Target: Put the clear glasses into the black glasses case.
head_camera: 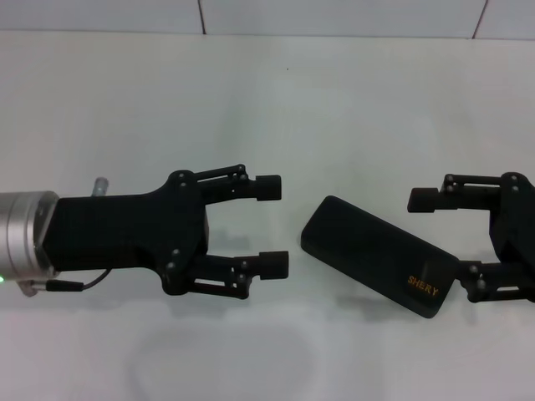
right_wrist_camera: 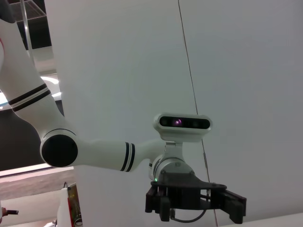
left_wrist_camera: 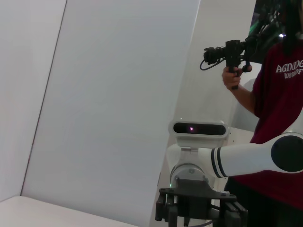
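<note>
White counter (head_camera: 267, 92), closed black glasses case (head_camera: 378, 256) lying aslant.
You see left pincer (head_camera: 274, 225) released beside it; right pincer (head_camera: 443, 242) released, high above its lettered end.

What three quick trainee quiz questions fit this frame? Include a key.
1. Is the black glasses case lying open or closed?
2. True or false: the left gripper is shut on something.
3. The case's lettered end lies closest to: A) the left gripper, B) the right gripper, C) the table's far edge.
Key: 1 closed; 2 false, it is open and empty; 3 B.
</note>
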{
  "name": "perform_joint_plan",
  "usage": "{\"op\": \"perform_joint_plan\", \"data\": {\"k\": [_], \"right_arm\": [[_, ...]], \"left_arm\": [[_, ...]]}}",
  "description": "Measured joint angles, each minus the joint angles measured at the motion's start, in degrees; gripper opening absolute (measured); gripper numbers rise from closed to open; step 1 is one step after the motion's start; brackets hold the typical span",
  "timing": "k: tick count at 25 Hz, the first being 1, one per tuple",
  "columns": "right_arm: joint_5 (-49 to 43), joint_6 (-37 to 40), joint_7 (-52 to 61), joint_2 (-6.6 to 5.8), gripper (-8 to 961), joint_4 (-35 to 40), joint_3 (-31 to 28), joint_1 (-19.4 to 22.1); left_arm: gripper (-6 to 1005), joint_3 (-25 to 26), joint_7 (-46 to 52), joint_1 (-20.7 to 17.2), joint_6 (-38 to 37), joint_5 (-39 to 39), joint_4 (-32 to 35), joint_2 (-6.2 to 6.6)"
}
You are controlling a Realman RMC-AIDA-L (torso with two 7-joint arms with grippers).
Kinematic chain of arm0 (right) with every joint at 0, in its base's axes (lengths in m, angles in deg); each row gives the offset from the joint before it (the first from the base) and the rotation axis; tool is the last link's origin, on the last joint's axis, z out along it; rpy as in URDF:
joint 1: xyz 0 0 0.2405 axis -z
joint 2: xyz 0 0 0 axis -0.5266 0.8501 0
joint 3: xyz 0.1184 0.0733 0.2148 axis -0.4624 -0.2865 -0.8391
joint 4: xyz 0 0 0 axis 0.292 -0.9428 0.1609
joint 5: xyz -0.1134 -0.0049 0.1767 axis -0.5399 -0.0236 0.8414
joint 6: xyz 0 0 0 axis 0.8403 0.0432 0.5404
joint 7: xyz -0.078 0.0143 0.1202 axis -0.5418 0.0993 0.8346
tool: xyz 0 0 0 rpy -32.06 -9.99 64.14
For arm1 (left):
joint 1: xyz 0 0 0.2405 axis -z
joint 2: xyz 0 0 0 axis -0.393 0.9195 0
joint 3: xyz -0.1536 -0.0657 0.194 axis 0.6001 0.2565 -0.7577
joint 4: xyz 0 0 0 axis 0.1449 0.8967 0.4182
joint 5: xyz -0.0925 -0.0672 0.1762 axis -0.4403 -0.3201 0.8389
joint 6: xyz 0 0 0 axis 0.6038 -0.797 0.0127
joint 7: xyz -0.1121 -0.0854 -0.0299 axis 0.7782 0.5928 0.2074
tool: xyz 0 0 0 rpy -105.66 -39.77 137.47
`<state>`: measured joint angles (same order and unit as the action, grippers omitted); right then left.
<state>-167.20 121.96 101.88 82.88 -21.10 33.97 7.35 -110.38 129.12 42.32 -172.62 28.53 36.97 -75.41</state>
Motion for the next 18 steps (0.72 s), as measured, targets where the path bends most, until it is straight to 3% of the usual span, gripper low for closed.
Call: {"op": "perform_joint_plan", "data": {"k": [18], "right_arm": [[2.18, -2.37, -0.03, 0.09, 845, -2.08, 0.63, -1.12]], "left_arm": [[884, 0.04, 1.14, -0.29, -0.22, 1.08, 0.25, 1.50]]}}
